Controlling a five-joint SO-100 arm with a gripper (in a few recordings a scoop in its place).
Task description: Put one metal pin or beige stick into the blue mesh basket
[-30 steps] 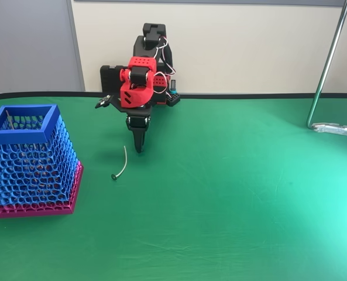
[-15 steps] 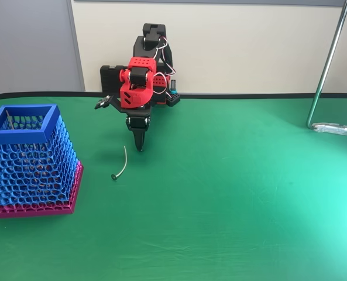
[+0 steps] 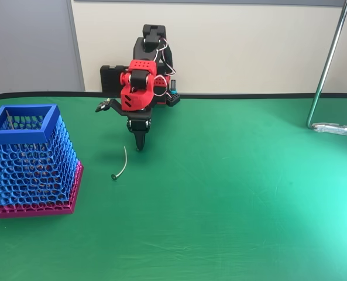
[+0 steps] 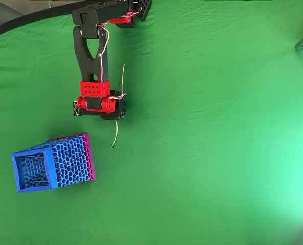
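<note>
The metal pin (image 3: 122, 163) lies flat on the green cloth, thin and pale, with its dark round head toward the front; from above the pin (image 4: 115, 135) sits just below the arm. My red and black gripper (image 3: 139, 146) points straight down, a short way right of and behind the pin's upper end, not touching it. Its fingers are slightly open with nothing between them. In the overhead view the gripper (image 4: 117, 113) hangs just to the right of the pin's top end. The blue mesh basket (image 3: 21, 115) stands at the left, and a thin stick leans inside it.
The table (image 3: 237, 193) is covered in green cloth. A metal stand pole (image 3: 325, 70) with a clamp foot rises at the right back. A longer pale thin line (image 4: 122, 76) runs beside the arm in the overhead view. The arm's base (image 3: 153, 58) stands at the back edge.
The gripper has lowered slightly and its wrist has tipped a little. The pin and the basket have not moved.
</note>
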